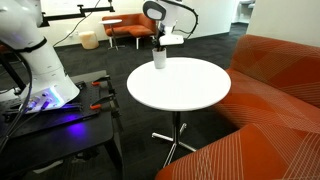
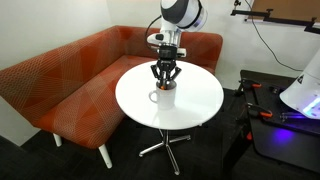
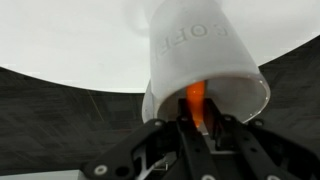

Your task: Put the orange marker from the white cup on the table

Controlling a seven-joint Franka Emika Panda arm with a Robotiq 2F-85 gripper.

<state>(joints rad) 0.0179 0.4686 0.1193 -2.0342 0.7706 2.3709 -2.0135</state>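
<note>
The white cup [image 3: 205, 62] fills the wrist view, its mouth toward the camera, with raised lettering on its side. The orange marker [image 3: 196, 100] stands inside it, its top pinched between my black fingers [image 3: 213, 128]. My gripper [image 3: 197, 118] is shut on the marker at the cup's mouth. In both exterior views the cup [image 1: 160, 59] [image 2: 161, 95] stands on the round white table [image 1: 185, 92] [image 2: 195, 105], near its edge. The gripper [image 2: 164, 82] [image 1: 162, 44] points down at a slant onto the cup. The marker itself is hidden in the first of these two views.
An orange sofa [image 2: 60, 80] [image 1: 275, 100] curves round the table. A dark low bench [image 1: 55, 125] with cables and the robot's white base [image 1: 35, 60] stands beside it. More orange seats [image 1: 125, 25] stand far back.
</note>
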